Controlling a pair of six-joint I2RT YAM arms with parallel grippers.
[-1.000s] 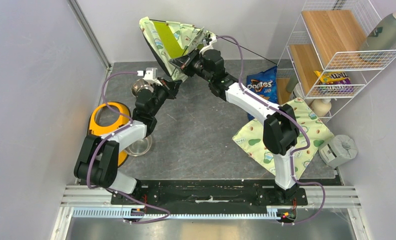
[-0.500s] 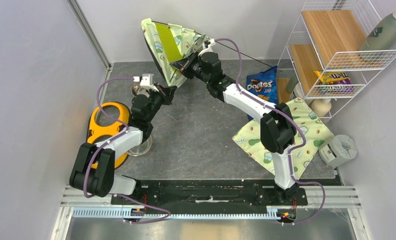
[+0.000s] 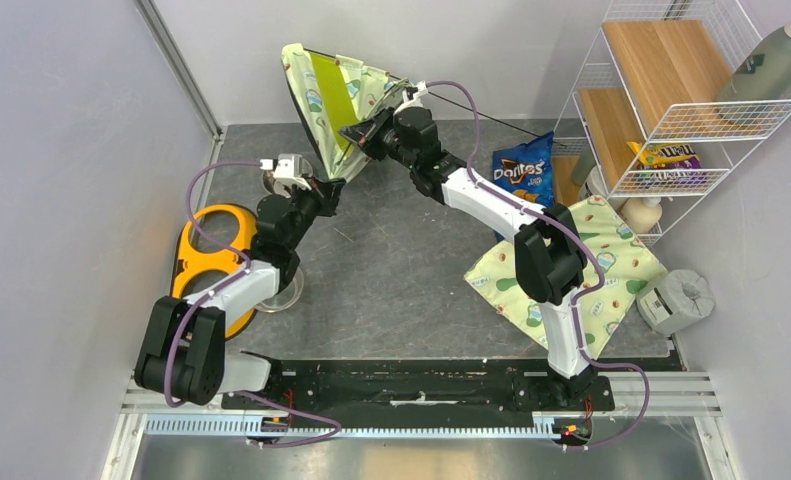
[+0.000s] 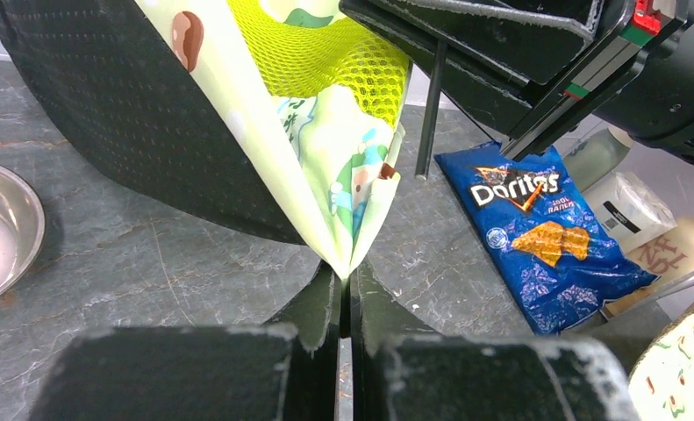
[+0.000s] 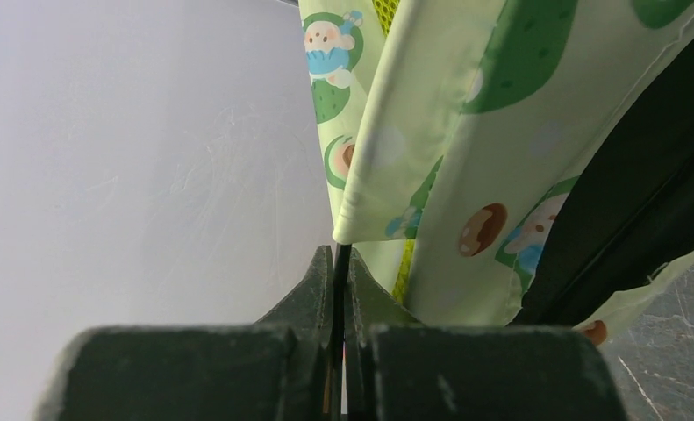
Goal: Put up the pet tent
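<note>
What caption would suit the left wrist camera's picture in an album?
The left fingers pinch a corner of the avocado-print pet tent; a Doritos bag lies on the table beyond.

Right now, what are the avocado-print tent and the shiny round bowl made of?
The pale green avocado-print pet tent looks like soft fabric: it creases and folds. Its lime mesh shows holes. The shiny round bowl looks like polished metal: it gleams.

Top external: high above the near edge, looking down over the table.
Left wrist: close along left claw, facing pet tent.
Right wrist: along right claw, closer.
Shared: pet tent, all views.
</note>
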